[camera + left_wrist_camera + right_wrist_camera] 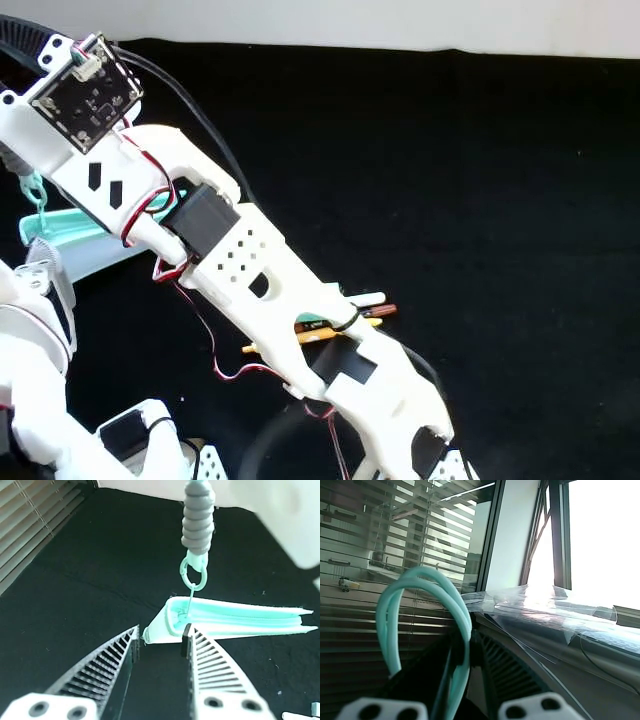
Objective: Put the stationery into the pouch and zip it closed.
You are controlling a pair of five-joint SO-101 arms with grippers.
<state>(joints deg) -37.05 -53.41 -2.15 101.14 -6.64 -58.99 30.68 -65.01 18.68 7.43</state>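
Two ribbed fingers of the left gripper stand spread at the bottom of the left wrist view. They hold nothing, and the black tabletop shows in the gap between them. Just beyond their tips is the mint-green pouch, its open mouth facing up. Its rounded end is nearest the gripper and its long edge runs off toward the right of the frame. From that near end a thin link rises to a green clasp. Above the clasp, a grey ribbed bead hangs down from the top edge. Blinds fill the upper left corner past the table's far edge.

In the right wrist view the right gripper is clenched on a loop of green cord, raised off the table with a window behind it.

From above, the pouch sits at the left edge, partly under the long white right arm, which crosses from lower right to upper left. Several pens lie on the table beneath the middle of that arm, outside the pouch and well apart from it. To the right of the arm, a broad stretch of black tabletop runs to the right edge and up to the pale strip along the top.
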